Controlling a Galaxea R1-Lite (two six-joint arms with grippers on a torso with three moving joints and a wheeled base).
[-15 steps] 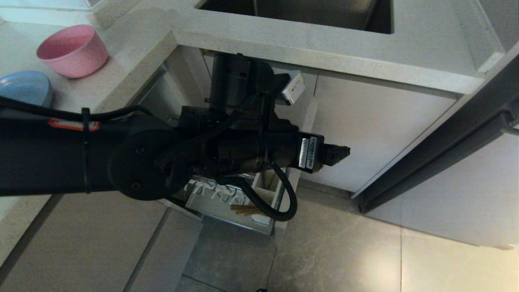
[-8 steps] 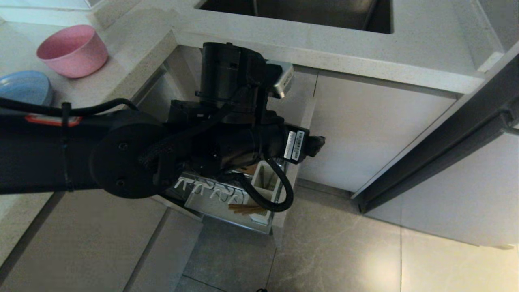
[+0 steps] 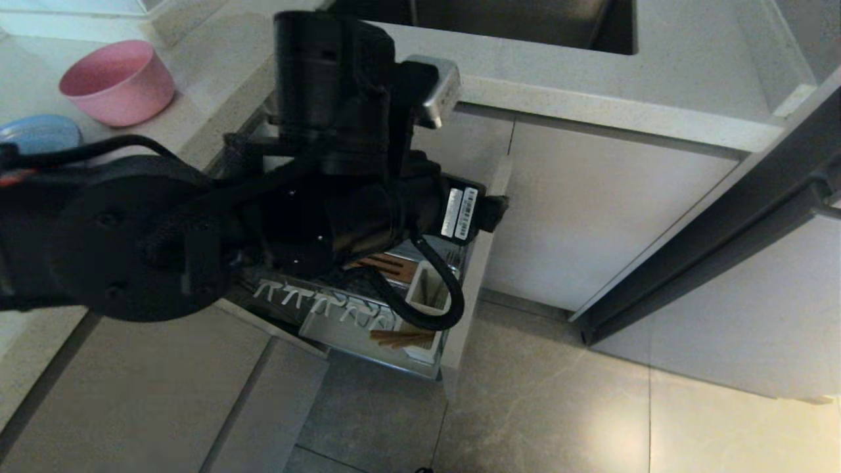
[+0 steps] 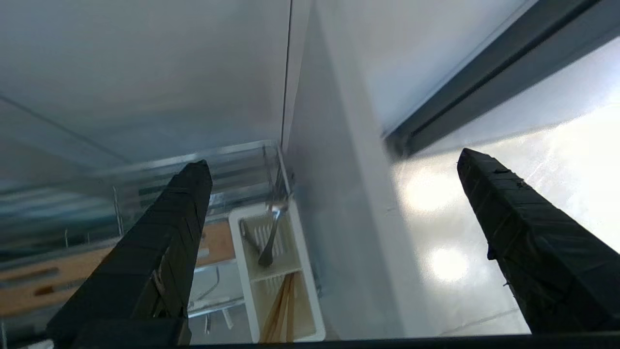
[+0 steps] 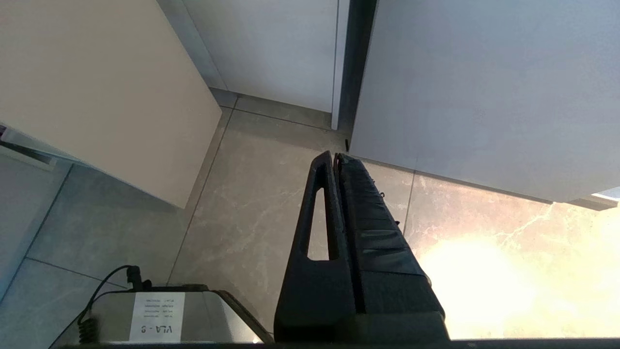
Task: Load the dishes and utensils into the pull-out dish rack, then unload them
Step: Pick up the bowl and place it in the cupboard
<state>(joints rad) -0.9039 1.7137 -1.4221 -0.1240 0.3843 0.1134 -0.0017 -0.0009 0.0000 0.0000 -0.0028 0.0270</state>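
L gripper (image 4: 334,184), jaws apart & empty, above pulled-out rack (image 3: 341,315); next likely pink bowl (image 3: 118,80) at 10 o'clock.

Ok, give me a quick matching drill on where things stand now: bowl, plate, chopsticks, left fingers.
1. pink bowl
2. blue plate
3. chopsticks
4. left gripper fingers

A. in the white caddy of the dish rack
B. spread wide, empty
C. on the counter, by the corner
D. on the counter, partly behind the arm

Pairs: 1-C, 2-D, 3-A, 4-B
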